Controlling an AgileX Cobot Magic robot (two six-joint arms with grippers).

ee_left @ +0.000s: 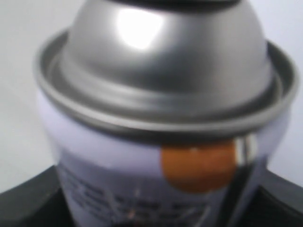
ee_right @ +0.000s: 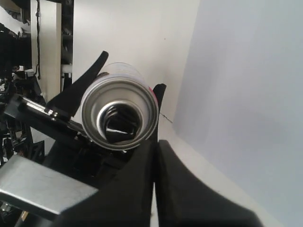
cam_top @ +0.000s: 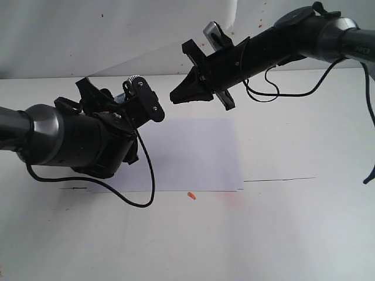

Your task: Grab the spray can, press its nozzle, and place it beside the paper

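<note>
Upper left of ext. view: left gripper (cam_top: 117, 93) clamped round spray can (ee_left: 161, 71), held off desk (cam_top: 293, 234), up-left of paper (cam_top: 193, 152) in frame. Right gripper (ee_right: 155, 146) pressed together, tips aimed at can end, just short. Step: pressing. Next, prob.: ease tips straight onto dark centre, likely nozzle (ee_right: 118, 124), w/o skidding off. Can: shiny silver shoulder, white label, orange-looking dot.

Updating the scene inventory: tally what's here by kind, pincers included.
Can: 1
Paper: 1
Orange bit: 1
Pincers: 2, left pincer and right pincer
Total: 5
</note>
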